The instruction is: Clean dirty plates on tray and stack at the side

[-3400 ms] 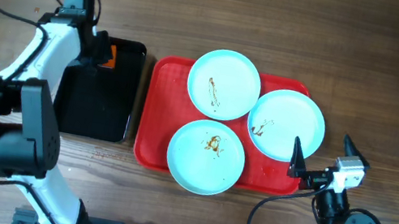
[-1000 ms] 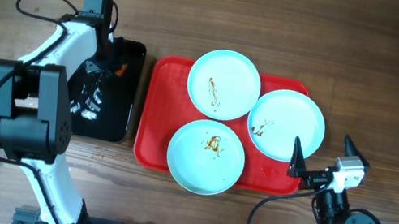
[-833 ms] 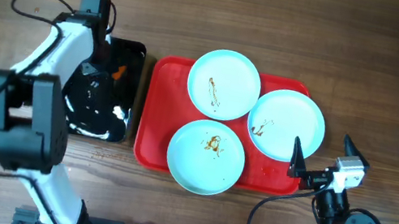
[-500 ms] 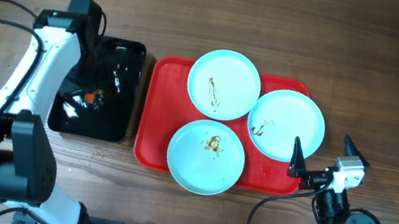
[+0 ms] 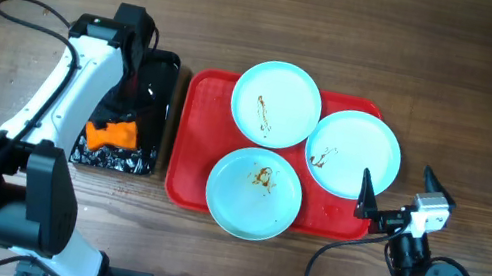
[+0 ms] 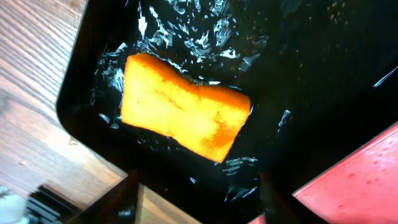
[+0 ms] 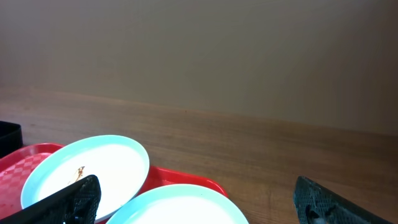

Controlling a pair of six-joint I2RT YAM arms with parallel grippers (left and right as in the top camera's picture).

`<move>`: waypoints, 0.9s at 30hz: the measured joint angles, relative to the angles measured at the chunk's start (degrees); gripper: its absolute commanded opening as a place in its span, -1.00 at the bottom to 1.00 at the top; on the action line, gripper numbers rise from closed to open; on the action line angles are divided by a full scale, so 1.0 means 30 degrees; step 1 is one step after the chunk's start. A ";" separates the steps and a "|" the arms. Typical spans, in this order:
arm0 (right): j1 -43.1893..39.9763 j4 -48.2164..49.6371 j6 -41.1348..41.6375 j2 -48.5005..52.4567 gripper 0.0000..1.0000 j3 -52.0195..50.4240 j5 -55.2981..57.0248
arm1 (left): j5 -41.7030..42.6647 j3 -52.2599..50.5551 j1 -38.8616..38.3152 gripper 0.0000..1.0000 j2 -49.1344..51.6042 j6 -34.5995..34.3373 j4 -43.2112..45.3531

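Hovering over the black tray (image 6: 311, 74), the left gripper (image 6: 199, 182) is holding its jaws apart and empty, the orange sponge (image 6: 183, 121) lying just ahead of its fingertips. The red tray (image 5: 195, 139) with three smeared plates (image 5: 277, 102) is sitting to its right. The right gripper (image 7: 196, 190) is gaping wide, empty, with the plates just ahead.

The right gripper (image 7: 200, 200) shows only two black fingertips (image 7: 84, 198), at 7 and 5 o'clock, spread wide apart. A pale plate (image 7: 93, 165) with a small brown smear (image 7: 79, 173) sits at 8 o'clock and a second plate (image 7: 180, 205) at 6 o'clock, both on a red tray (image 7: 15, 165). Behind them a wooden table (image 7: 280, 146) runs to a plain wall (image 7: 199, 50) at 12 o'clock.
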 measured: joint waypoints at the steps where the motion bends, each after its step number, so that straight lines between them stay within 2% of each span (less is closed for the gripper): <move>1: 0.0000 0.0000 0.0000 0.0000 0.99 0.0000 0.0000 | -0.0007 0.0000 0.0000 0.29 0.0000 0.0029 -0.0146; 3: 0.0000 0.0000 0.0000 0.0000 0.99 0.0000 0.0000 | -0.0015 0.0000 0.0000 0.31 0.0000 0.0044 -0.0452; 4: 0.0000 0.0000 0.0000 0.0000 0.99 0.0000 0.0000 | -0.0007 -0.0022 0.0000 0.18 0.0000 0.0044 -0.0459; 5: 0.0000 0.0000 0.0007 0.0000 0.99 0.0000 0.0000 | 0.0000 -0.0160 0.0000 -0.19 0.0000 0.0044 -0.0284; 6: 0.0000 0.0000 0.0000 0.0000 1.00 0.0000 0.0000 | 0.0146 -0.0474 0.0000 -0.40 0.0000 -0.0007 0.0022; 7: 0.0000 -0.0007 0.0007 0.0000 0.99 0.0000 0.0000 | 0.0430 -0.0954 0.0000 -0.77 0.0015 -0.0036 0.0211; 8: 0.0000 0.0000 0.0000 0.0000 1.00 0.0000 0.0000 | 0.0976 -0.1887 0.0000 -0.92 0.0051 -0.0022 0.0619; 10: 0.0000 0.0007 0.0007 0.0000 0.99 0.0000 0.0000 | 0.1661 -0.3184 0.0000 -0.85 0.0036 -0.0051 0.1552; 12: 0.0000 0.0000 0.0000 0.0000 1.00 0.0000 0.0000 | 0.2171 -0.4095 0.0000 -0.45 0.0044 -0.0080 0.1763; 13: 0.0000 0.0000 0.0000 0.0000 1.00 0.0000 0.0000 | 0.2390 -0.4517 0.0000 -0.38 0.0044 -0.0153 0.1756; 15: 0.0000 0.0000 0.0007 0.0000 0.99 0.0000 0.0000 | 0.2579 -0.4947 0.0000 -0.39 0.0044 -0.0284 0.2127; 17: 0.0000 0.0007 0.0007 0.0000 1.00 0.0000 0.0000 | 0.2594 -0.5581 0.0000 -0.48 0.0044 -0.0328 0.2871; 19: 0.0000 0.0000 0.0000 0.0000 0.99 0.0000 0.0000 | 0.2667 -0.6135 0.0000 -0.36 0.0044 -0.0466 0.3861; 21: 0.0000 0.0000 0.0007 0.0000 0.99 0.0000 0.0000 | 0.2739 -0.6375 0.0000 -0.33 0.0044 -0.0583 0.4590; 23: 0.0000 0.0000 0.0000 0.0000 0.99 0.0000 0.0000 | 0.2739 -0.6477 0.0000 -0.38 0.0044 -0.0619 0.5399; 27: 0.0000 0.0000 0.0000 0.0000 1.00 0.0000 0.0000 | 0.2273 -0.6506 0.0000 -0.36 0.0044 -0.0678 0.7060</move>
